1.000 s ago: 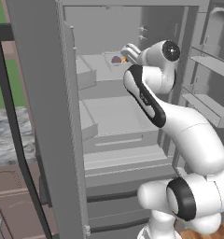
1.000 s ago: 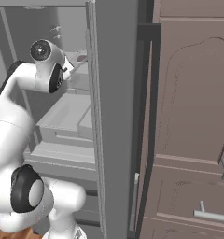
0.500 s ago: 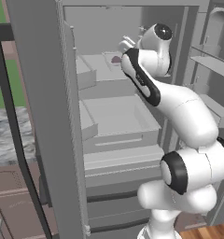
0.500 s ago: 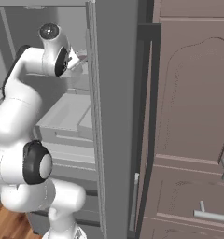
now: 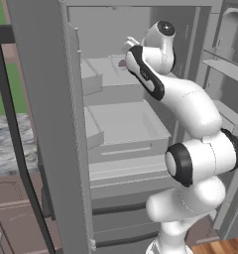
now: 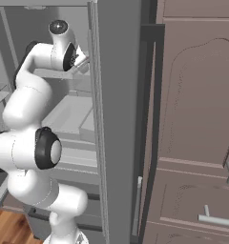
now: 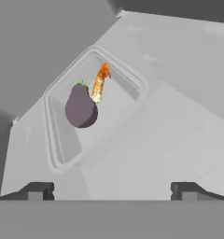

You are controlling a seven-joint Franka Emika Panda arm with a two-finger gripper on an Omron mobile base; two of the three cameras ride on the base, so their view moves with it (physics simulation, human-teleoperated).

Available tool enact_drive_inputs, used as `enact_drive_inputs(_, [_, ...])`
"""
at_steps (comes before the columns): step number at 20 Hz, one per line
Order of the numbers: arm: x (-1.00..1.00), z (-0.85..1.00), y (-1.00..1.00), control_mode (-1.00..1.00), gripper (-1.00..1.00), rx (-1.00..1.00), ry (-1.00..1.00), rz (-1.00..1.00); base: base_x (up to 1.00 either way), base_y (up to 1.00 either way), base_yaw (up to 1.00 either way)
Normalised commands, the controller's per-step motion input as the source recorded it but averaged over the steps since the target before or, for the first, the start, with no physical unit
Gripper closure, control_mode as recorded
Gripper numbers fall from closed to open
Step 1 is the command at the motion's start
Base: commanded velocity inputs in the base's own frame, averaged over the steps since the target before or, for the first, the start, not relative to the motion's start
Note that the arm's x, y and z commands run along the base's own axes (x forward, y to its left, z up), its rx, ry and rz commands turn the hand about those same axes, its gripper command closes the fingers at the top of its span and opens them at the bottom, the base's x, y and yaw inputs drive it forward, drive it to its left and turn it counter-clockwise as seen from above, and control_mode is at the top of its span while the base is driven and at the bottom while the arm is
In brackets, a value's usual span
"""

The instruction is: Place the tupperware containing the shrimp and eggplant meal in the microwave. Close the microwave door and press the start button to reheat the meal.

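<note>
A: Tupperware (image 7: 93, 109) position?
B: Upper left of hand view, on the fridge shelf (image 7: 179, 130); eggplant (image 7: 80, 107) inside, shrimp (image 7: 100, 83) at its upper right.
A: Claw (image 7: 111, 189)?
B: Bottom edge, short of the tub.

Glossy white rounded arm (image 5: 190, 104) is showing smooth bulbous segments, dark grey to black rings capping its joints, a black band running along one link. Two small dark squared fingertips (image 7: 37, 190) are showing pale grey pads.
</note>
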Motion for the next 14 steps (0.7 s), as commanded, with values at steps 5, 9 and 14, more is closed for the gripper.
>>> enact_drive_inputs(5, [0.42, -0.19, 0.07, -1.00, -1.00, 0.00, 0.00, 0.00, 0.00, 0.00, 0.00])
enact_drive_inputs(9, [0.40, -0.23, 0.14, -1.00, -1.00, 0.00, 0.00, 0.00, 0.00, 0.00, 0.00])
enact_drive_inputs(14, [0.41, -0.15, 0.16, -1.00, -1.00, 0.00, 0.00, 0.00, 0.00, 0.00, 0.00])
